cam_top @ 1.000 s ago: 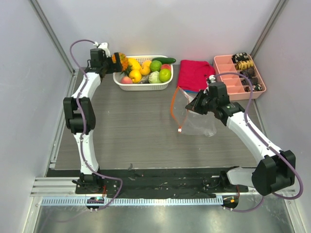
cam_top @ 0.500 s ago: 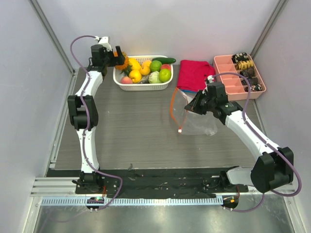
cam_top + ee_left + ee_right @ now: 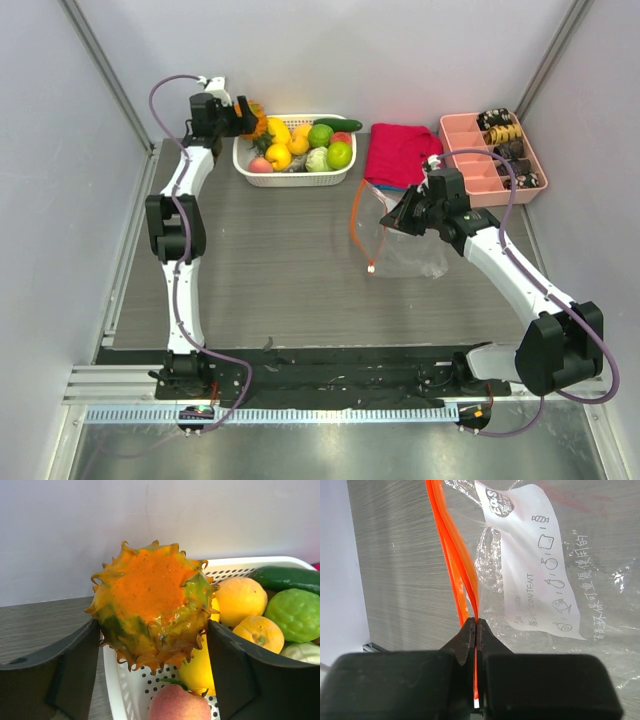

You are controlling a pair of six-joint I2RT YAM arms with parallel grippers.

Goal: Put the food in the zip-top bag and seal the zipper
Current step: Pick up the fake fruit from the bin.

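Left elbow [image 3: 168, 225] rearward, fingers [image 3: 70, 675] around frilly fruit [image 3: 150, 605]; right fingers [image 3: 465, 642] pinching near-far zipper [image 3: 451, 545].

The grey wood-grain tabletop [image 3: 270, 270] lies open down the middle — a wide lane up to the white slotted plastic basket [image 3: 295, 179]. The far right is crowded: clear crinkly zip-top bag [image 3: 412, 252], red folded cloth [image 3: 400, 152], pink compartment tray [image 3: 468, 140].

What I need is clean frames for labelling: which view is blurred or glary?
Top external: sharp, evenly lit. Left wrist: fruit crisp, left fingers soft. Right wrist: label legible, small glints on the bag, right fingers dark and blurred.
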